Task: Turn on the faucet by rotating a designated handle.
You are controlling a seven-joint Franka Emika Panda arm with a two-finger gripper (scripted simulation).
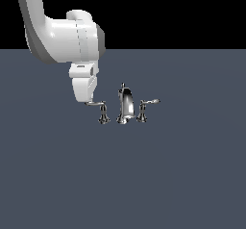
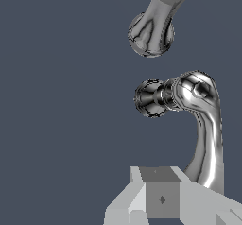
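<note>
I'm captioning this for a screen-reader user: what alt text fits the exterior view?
A white robot arm's gripper meets the tip of the handle, the lever on the exterior view's left of a small chrome faucet on a dark grey surface.

A flat slate-grey surface [image 1: 182,175] fills the scene, meeting a black backdrop [image 1: 168,11] along a straight horizon above it.

Chrome faucet [image 1: 125,105]; white arm [image 1: 62,35]; slate-grey floor [image 1: 182,175].

The arm [image 1: 57,35] is glossy white with rounded housings, grey joint bands, and a boxy white gripper [image 1: 85,100].
</note>
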